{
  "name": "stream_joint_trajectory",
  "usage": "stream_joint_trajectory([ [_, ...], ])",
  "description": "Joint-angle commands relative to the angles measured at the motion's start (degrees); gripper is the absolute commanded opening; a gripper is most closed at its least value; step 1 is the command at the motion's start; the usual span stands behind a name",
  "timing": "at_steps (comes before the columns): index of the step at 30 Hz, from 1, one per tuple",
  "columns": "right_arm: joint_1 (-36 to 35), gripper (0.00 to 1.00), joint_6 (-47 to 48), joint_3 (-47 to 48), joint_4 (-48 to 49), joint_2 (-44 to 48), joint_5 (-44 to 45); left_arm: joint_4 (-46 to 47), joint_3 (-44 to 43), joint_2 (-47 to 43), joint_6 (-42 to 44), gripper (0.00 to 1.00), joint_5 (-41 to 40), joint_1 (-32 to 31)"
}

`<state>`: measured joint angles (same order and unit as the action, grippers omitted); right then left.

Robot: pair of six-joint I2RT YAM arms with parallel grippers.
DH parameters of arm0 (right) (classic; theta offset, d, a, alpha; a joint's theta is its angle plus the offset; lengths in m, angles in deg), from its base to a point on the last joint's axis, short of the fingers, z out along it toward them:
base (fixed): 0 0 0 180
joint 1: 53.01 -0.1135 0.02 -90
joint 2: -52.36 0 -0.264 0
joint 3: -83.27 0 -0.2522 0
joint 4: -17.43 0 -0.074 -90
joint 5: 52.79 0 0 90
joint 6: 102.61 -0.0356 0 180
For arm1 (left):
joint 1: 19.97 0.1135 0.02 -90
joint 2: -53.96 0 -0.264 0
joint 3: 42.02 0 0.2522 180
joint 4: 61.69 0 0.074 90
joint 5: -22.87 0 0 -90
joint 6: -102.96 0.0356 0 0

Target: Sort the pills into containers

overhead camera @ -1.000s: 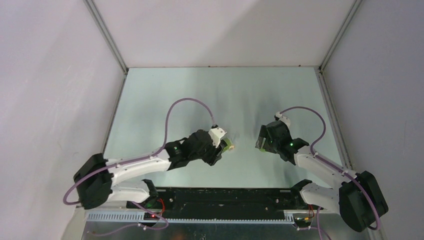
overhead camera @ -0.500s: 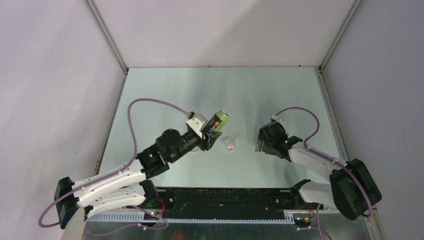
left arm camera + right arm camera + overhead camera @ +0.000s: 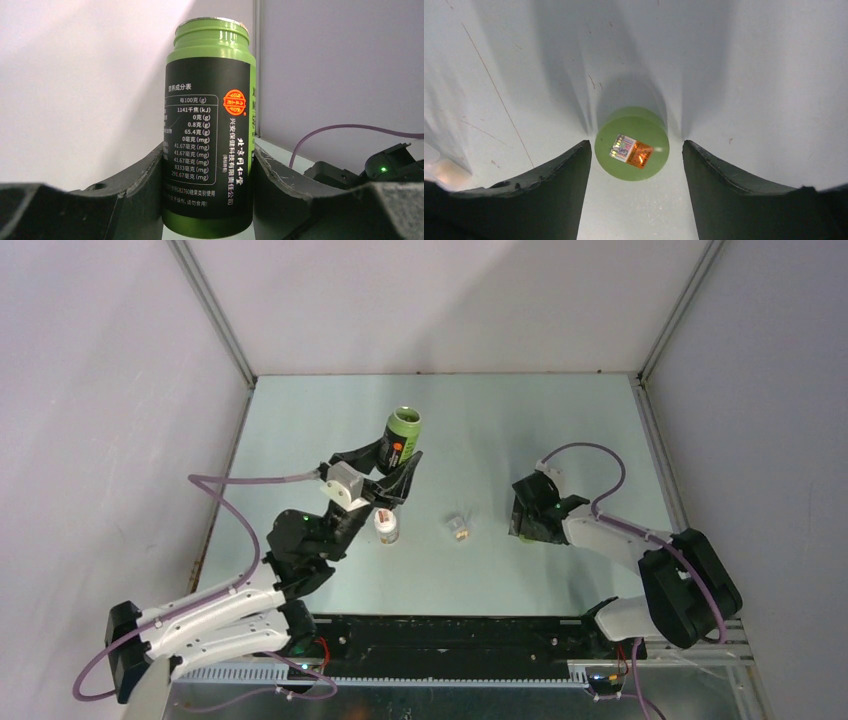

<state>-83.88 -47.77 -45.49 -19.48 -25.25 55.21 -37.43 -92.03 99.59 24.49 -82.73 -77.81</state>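
The small translucent pill box (image 3: 459, 528) sits on the table between the arms, with something orange-brown inside. My left gripper (image 3: 396, 468) is shut on an uncapped green bottle (image 3: 403, 432) with a black label and holds it upright above the table. In the left wrist view the bottle (image 3: 210, 125) fills the gap between the fingers (image 3: 135, 190). My right gripper (image 3: 528, 512) points down, open. In the right wrist view a green cap (image 3: 632, 149) with an orange sticker lies on the table between its open jaws.
A small white bottle (image 3: 387, 525) with an orange-marked label stands just left of the pill box, below the left gripper. White walls with metal corner posts enclose the table. A pale blurred object (image 3: 441, 167) shows at the right wrist view's left edge.
The left arm lifted the green bottle up and back to the left and turned it upright, uncovering the white bottle and the pill box. The right gripper shifted slightly and stays open.
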Motion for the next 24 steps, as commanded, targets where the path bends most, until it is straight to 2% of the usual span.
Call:
stream_joint_trajectory([
  [1,-0.54,0.7,0.14,4.09,-2.03,-1.96,3.11,13.13,2.75,1.1,2.34,0.0,-0.71,0.72],
  [3,-0.61,0.64,0.17,4.46,-2.54,-2.27,2.69,17.6,4.38,1.38,1.29,0.0,0.07,1.53],
  [6,-0.57,0.51,0.16,4.62,-3.04,-2.1,1.6,22.32,6.01,1.85,1.65,0.0,-1.26,1.99],
  [8,-0.58,0.47,0.06,4.61,-3.36,-1.61,0.52,23.97,6.81,2.25,2.34,0.0,-0.62,2.1],
  [11,-0.58,0.47,0.16,4.63,-3.92,-0.84,-0.86,24.49,7.63,3.03,1.82,0.0,0.88,2.22],
  [13,-0.63,0.61,0.17,4.63,-4.58,-0.43,-1.43,24.62,8.32,3.13,0.76,0.0,2.45,2.42],
  [16,-0.75,0.69,0.39,4.62,-5.0,-0.1,-2.23,24.88,9.51,2.92,-1.66,0.0,4.56,2.73],
  [18,-0.63,0.67,0.34,4.61,-5.2,-0.15,-3.28,24.58,10.25,2.57,-3.1,0.0,6.41,2.86],
  [24,0.16,0.49,-0.55,4.63,-5.81,-0.32,-5.77,17.9,10.05,0.36,-6.47,0.0,12.21,3.12],
])
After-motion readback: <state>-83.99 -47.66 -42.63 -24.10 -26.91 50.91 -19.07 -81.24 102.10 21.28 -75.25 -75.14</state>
